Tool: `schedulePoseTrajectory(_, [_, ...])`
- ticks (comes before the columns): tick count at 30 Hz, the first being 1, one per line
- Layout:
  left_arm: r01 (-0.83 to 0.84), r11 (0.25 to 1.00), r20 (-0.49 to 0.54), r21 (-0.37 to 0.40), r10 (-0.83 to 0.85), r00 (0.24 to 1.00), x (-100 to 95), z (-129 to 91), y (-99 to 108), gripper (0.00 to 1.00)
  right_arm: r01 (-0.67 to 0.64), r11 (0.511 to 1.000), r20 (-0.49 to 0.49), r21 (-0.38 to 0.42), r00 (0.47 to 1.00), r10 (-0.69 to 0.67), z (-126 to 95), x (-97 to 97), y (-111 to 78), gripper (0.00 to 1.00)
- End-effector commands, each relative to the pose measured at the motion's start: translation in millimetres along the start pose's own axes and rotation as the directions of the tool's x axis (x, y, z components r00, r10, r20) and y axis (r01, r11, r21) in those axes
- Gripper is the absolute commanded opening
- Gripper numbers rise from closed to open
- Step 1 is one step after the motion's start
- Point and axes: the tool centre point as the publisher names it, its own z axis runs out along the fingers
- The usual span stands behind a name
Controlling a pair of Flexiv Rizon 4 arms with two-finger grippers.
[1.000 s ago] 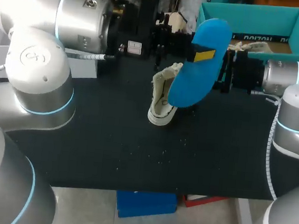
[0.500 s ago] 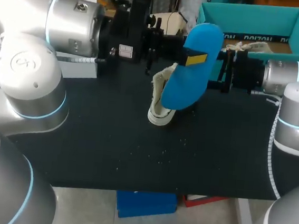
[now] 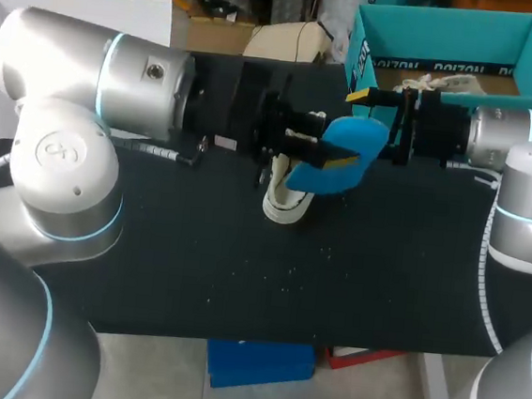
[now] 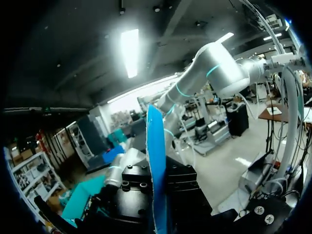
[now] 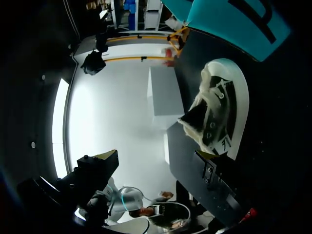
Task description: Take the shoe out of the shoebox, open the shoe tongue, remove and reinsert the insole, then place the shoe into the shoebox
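A white canvas shoe (image 3: 283, 201) stands on the black table (image 3: 194, 259), mostly hidden behind the blue insole (image 3: 352, 137). My left gripper (image 3: 338, 157) is shut on the insole and holds it tilted well above the shoe. In the left wrist view the insole (image 4: 156, 170) shows edge-on between the fingers. My right gripper (image 3: 369, 125) stands open just right of the insole, in front of the teal shoebox (image 3: 443, 23). In the right wrist view the shoe (image 5: 222, 109) lies ahead of the open right gripper (image 5: 158, 158), close to one finger.
The shoebox (image 5: 234, 22) sits at the table's back right corner with paper stuffing (image 3: 447, 82) inside. Both arms crowd the back middle of the table. The black surface in front of the shoe is bare apart from small white crumbs (image 3: 278, 274).
My left arm has brought the insole down a little, still well above the shoe, tilting it flatter. The right arm has kept still.
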Motion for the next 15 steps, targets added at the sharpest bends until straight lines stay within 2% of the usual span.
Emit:
schedulePoseTrajectory(1, [-0.185,0.978,0.027,0.099,0.183,0.983,17.0,-3.0,38.1,0.00,0.000,1.000,-0.001,-0.003,1.000,0.000,1.6,-0.6,-0.2,1.00])
schedulePoseTrajectory(6, [-0.257,0.964,-0.056,0.074,0.261,0.964,16.7,-2.6,68.4,0.00,0.000,1.000,-0.001,-0.003,1.000,0.000,1.6,-0.6,-0.2,1.00])
schedulePoseTrajectory(15, [-0.257,0.964,-0.056,0.074,0.261,0.964,16.7,-2.6,68.4,0.00,0.000,1.000,-0.001,-0.003,1.000,0.000,1.6,-0.6,-0.2,1.00])
